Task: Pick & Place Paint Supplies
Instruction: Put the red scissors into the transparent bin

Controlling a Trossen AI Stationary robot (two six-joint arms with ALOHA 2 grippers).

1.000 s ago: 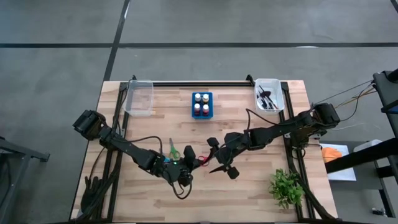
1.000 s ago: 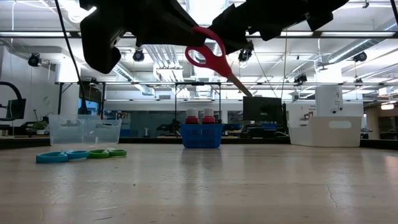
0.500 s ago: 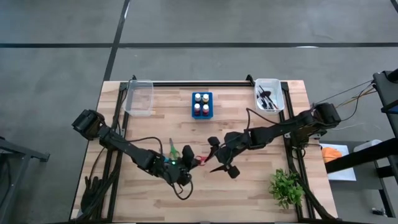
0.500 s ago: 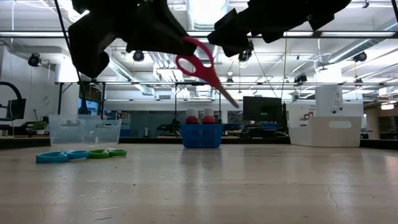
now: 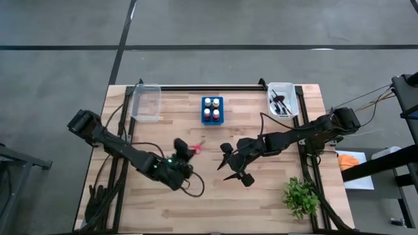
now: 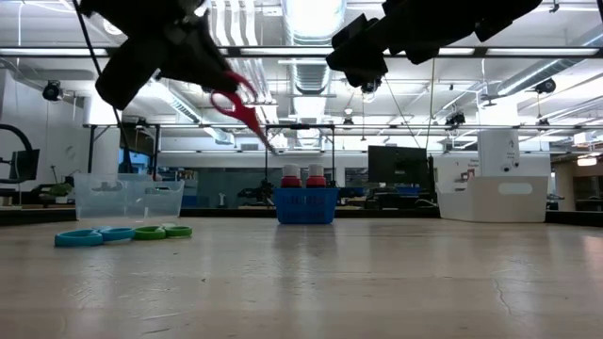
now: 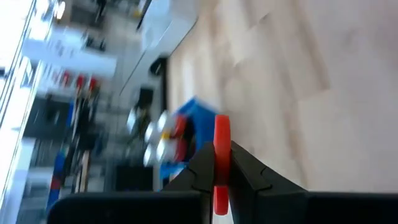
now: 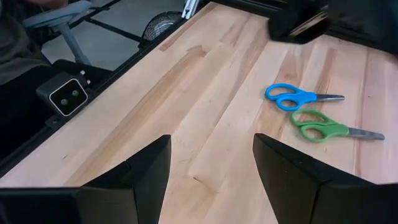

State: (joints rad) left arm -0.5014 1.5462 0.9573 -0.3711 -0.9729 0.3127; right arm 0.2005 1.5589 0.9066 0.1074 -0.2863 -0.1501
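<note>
High view: left gripper (image 5: 188, 149) clamps red scissors (image 5: 194, 147) mid-table, off the edges.

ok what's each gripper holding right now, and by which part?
Left gripper is shut on the red scissors, at the handle end. Right gripper is open, empty.

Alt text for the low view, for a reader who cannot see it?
The left gripper holds red-handled scissors in the air, blades slanting down. On the wooden table lie blue-handled scissors and green-handled scissors, before a clear plastic bin and a blue square bottle holder.
</note>
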